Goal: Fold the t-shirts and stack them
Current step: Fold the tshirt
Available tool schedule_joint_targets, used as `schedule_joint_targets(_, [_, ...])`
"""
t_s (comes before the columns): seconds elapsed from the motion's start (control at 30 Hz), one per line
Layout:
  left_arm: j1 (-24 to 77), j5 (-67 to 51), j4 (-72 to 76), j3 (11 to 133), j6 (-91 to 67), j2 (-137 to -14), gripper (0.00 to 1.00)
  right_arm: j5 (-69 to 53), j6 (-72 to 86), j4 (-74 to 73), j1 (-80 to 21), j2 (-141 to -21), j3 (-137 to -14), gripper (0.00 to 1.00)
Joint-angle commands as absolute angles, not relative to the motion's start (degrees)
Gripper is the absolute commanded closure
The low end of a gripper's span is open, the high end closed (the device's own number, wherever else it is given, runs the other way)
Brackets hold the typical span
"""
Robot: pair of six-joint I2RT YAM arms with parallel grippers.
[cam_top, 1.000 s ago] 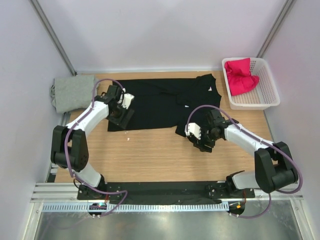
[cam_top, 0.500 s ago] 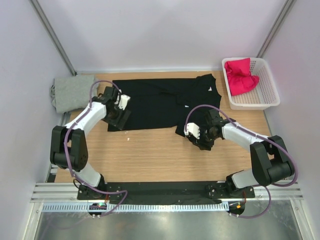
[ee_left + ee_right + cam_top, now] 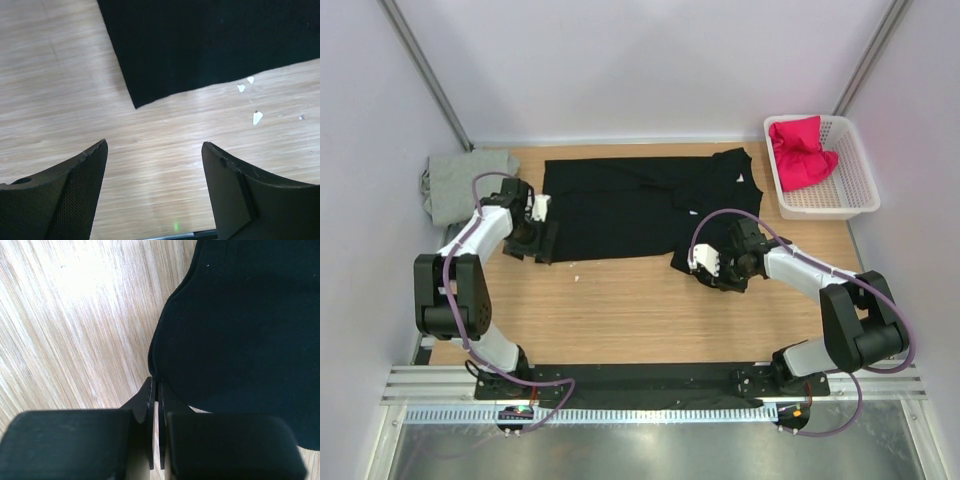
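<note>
The black t-shirt lies spread flat across the back of the table, a small white mark near its right end. My right gripper is at its near right corner, jaws shut on the hem where the cloth edge curves. My left gripper stands open over bare wood, just short of the shirt's near left corner, nothing between its fingers. The grey t-shirt lies folded at the far left. The magenta-red t-shirt lies crumpled in the basket.
A white mesh basket stands at the back right corner. Small white scraps lie on the wood by the shirt's near edge. Walls close in the table on three sides; a metal rail runs along the near edge.
My right gripper has closed on the black shirt's near right hem. My left gripper has slid left and nearer, off the shirt, to beside its near left corner, staying open.
</note>
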State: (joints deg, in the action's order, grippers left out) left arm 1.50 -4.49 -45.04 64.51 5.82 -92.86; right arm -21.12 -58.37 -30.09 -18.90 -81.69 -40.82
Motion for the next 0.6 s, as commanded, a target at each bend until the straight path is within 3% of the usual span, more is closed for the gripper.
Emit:
schedule_joint_targets(0.0, [0.53,-8.08,-46.85,63.55,3.96,-91.14,0.23,-21.62,-58.71,-29.97,-18.63,-81.3,-41.22,0.99])
schedule_joint_targets(0.57, [-2.99,-10.72,-43.68,67.06,3.69,-101.16,0.33,-20.57,-57.4,-29.8,-18.55,-82.18,-42.45,0.99])
